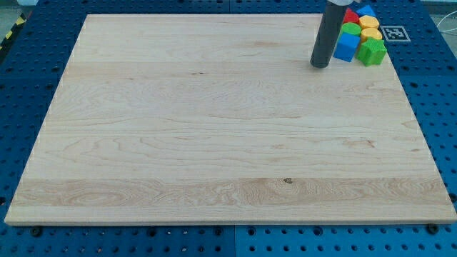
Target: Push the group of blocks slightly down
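A tight group of small blocks sits at the board's top right corner. It holds a blue block [347, 46] at the lower left, a green block [372, 51] at the lower right, a yellow block [370, 34], another yellow block [368, 22], a green round block [350, 29], a red block [352, 14] and a blue block [366, 11] at the top. My rod comes down from the view's top. My tip [320, 66] rests on the board just left of the lower blue block and slightly below it, a small gap apart.
The wooden board [214, 143] lies on a blue perforated table [21, 86]. A black-and-white marker tag [394, 33] sits just right of the blocks, past the board's right edge.
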{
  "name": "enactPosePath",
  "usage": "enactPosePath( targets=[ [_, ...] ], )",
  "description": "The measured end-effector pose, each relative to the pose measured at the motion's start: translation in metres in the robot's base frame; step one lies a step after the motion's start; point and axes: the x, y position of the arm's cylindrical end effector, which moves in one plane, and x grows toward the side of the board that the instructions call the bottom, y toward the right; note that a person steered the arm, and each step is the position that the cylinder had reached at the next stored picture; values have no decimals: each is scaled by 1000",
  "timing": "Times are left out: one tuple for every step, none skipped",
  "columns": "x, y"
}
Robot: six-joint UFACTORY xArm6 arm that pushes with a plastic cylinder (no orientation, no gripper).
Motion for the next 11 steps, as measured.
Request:
enactPosePath(
  targets=[
    [28,33],
    [34,97],
    [23,172],
    [-5,182],
    [-70,177],
    [-154,174],
    [-155,170],
    [-155,170],
    [-155,167],
    [-155,154],
    [-155,128]
  ],
)
